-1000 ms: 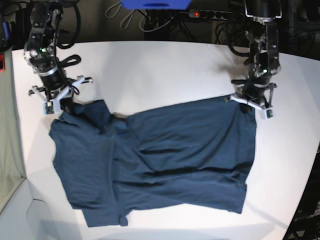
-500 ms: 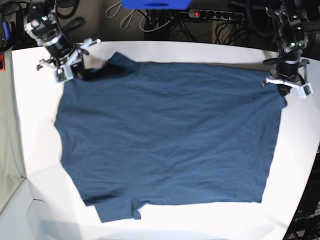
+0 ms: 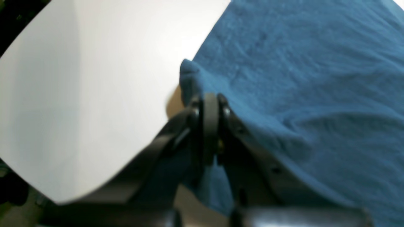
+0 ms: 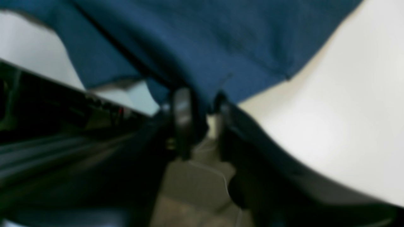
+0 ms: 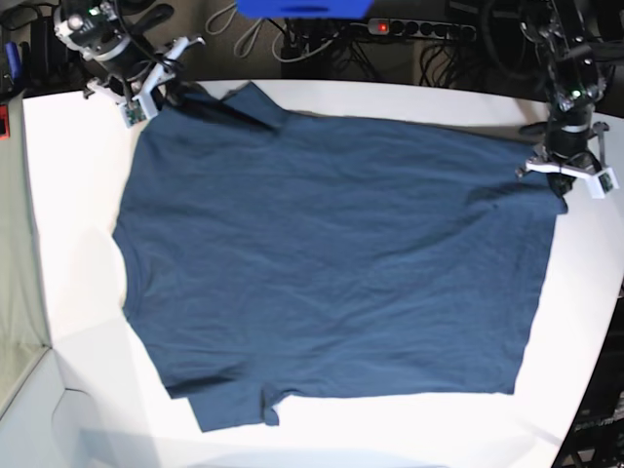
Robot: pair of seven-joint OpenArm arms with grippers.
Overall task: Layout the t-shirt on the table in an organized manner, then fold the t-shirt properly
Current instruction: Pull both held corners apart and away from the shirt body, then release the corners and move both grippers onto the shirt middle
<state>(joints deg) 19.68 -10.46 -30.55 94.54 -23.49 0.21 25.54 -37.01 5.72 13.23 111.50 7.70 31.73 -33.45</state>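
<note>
Two hands show in the base view: the t-shirt (image 5: pixel 331 263) lies spread flat across the white worktop (image 5: pixel 68 244), the right hand (image 5: pixel 156 93) at its far corner and the left hand (image 5: pixel 564 180) at its other far corner. In the left wrist view, the left hand is clenched on the t-shirt's edge. In the right wrist view, blurred, the right hand's fingers (image 4: pixel 182 113) stand slightly parted at the t-shirt's hem; I cannot tell whether they grip.
</note>
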